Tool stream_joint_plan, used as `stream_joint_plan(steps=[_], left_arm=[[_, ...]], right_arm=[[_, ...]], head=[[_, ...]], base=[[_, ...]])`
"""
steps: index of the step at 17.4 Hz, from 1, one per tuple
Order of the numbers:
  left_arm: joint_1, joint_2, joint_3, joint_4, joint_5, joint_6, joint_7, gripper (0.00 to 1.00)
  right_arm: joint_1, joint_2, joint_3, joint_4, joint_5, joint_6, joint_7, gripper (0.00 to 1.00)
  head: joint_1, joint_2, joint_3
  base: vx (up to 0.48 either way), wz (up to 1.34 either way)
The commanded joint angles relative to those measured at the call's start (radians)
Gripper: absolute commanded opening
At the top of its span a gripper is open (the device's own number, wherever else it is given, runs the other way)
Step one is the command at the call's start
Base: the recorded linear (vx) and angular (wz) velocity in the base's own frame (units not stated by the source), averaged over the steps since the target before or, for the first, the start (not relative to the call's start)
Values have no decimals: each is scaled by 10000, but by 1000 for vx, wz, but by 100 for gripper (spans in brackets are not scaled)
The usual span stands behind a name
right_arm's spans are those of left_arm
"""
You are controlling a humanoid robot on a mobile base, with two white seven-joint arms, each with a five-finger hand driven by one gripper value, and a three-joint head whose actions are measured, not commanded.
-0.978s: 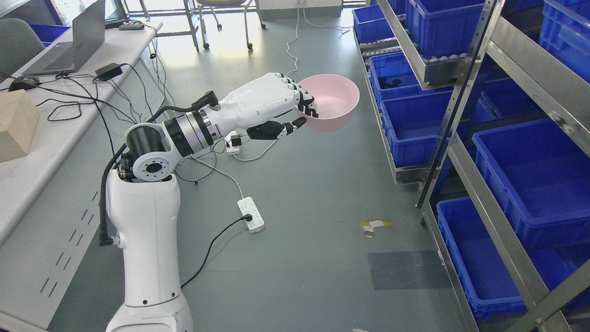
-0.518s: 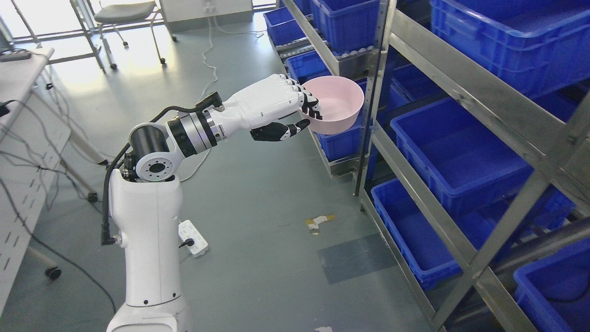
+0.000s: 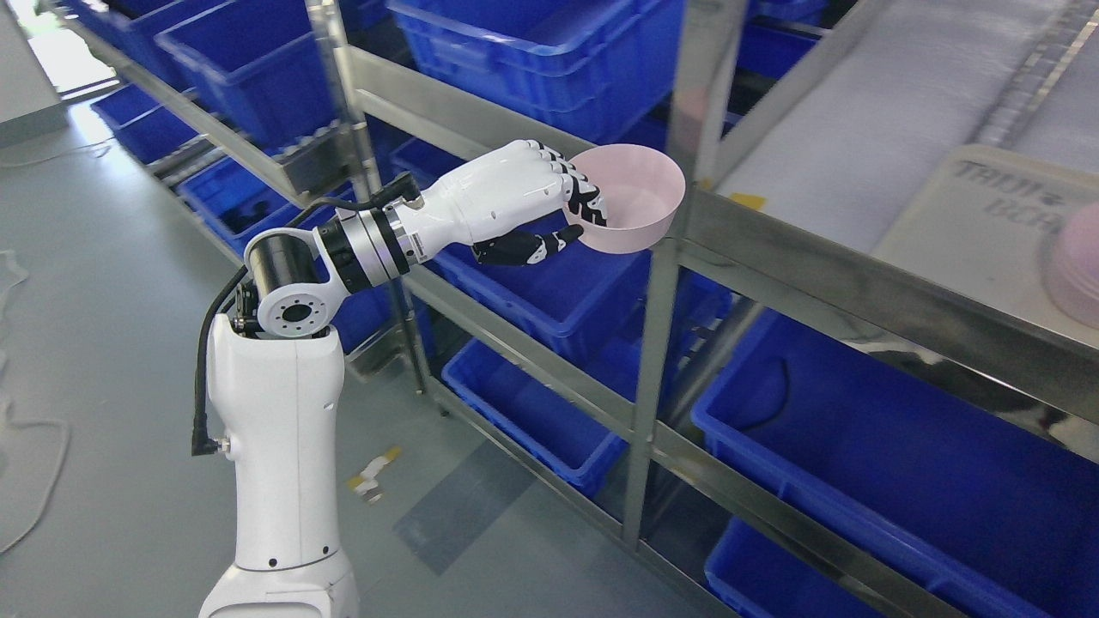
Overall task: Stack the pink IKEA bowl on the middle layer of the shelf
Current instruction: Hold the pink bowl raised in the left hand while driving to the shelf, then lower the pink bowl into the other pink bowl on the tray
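**Pink bowl reaches the rack, carry leg in progress**

Pink bowl [image 3: 634, 199] is up in the air, pinched at its near rim by the left hand [image 3: 524, 197] — fingers [image 3: 584, 199] hooked over the lip and into the bowl, thumb [image 3: 537, 247] tucked under the outer wall. It rides mouth-up, tipped a little toward the camera, and its far edge sits right against the steel upright [image 3: 678, 215] of the shelf. The right hand is nowhere in the shot.

By my reading this is the transport step: bowl held, not yet over the landing spot. Off to the right, on the grey shelf deck [image 3: 859, 129], a pale tray [image 3: 962, 232] carries another pink shape [image 3: 1073, 270] at the frame edge — probably the bowl to stack onto, though it is blurred and cut off.

Next move calls for clearing the upright and the front rail [image 3: 859, 283] — then travelling right, lining up rim over rim and lowering before letting go.

Writing: raised letters on the tray, something like "TROL" above a second line, too blurred to read with confidence. No brand mark shows on the bowl.
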Motion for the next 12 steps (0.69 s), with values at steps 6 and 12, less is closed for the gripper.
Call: stream_joint_plan(steps=[6,12], left_arm=[[-31,174,-88,0,100,-7,29,4],[-2360,174,1429,107,162,-7,-78,4]], right_arm=[[46,-175,0,-175,0,-7,-1,100],[46,-175,0,-175,0,-7,-1,100]], head=[[0,0,0],[0,-3,0]], base=[[22,-1221],[15,-547]])
